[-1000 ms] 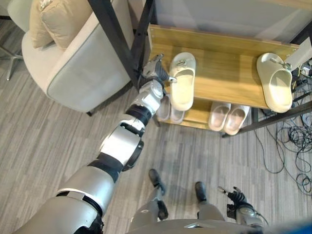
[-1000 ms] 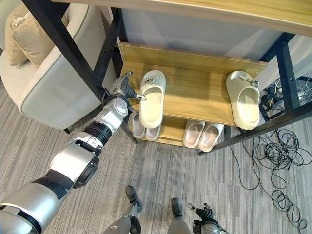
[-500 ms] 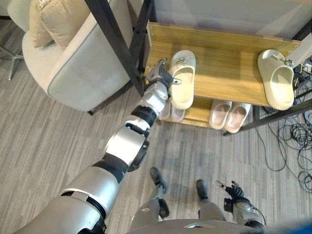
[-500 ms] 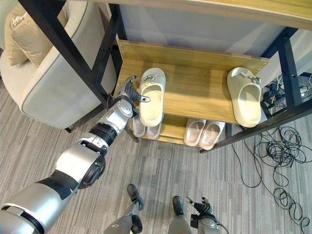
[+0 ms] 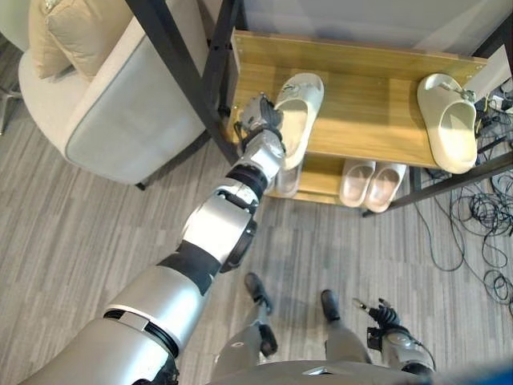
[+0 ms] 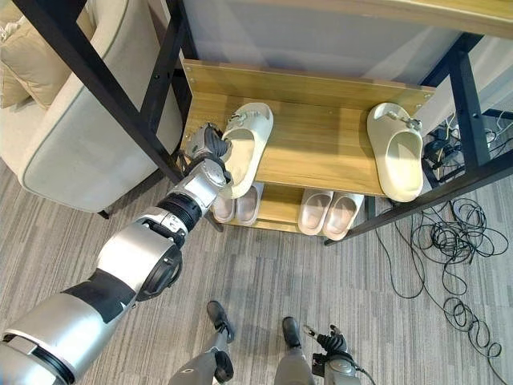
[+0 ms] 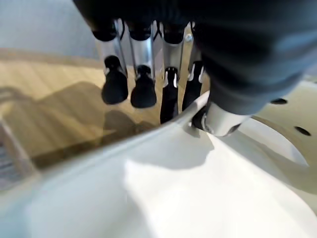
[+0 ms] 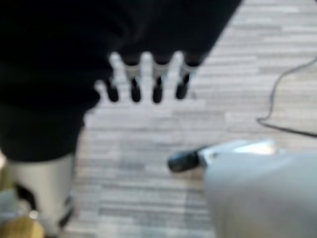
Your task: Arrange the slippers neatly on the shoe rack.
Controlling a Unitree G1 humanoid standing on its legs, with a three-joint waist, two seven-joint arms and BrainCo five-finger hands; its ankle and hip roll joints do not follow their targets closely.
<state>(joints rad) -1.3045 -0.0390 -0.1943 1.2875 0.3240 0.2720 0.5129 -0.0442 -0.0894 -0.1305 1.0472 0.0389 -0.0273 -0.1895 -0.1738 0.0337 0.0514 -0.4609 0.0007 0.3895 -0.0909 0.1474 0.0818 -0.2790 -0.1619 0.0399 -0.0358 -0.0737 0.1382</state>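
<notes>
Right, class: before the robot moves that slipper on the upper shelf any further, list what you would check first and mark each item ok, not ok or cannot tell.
1. Left hand has hold of the left slipper: ok; in the wrist view the fingers reach over its edge and the thumb is on the inner side.
2. Grip firm enough to carry it: cannot tell.
3. Slipper straight on the upper shelf: not ok; it lies at an angle, its heel end past the front edge.
4. Matching slipper beside it: not ok; it sits apart at the shelf's far right end.
5. Shelf space between the two free: ok.
6. Right hand out of the way: ok; it hangs low over the floor.
</notes>
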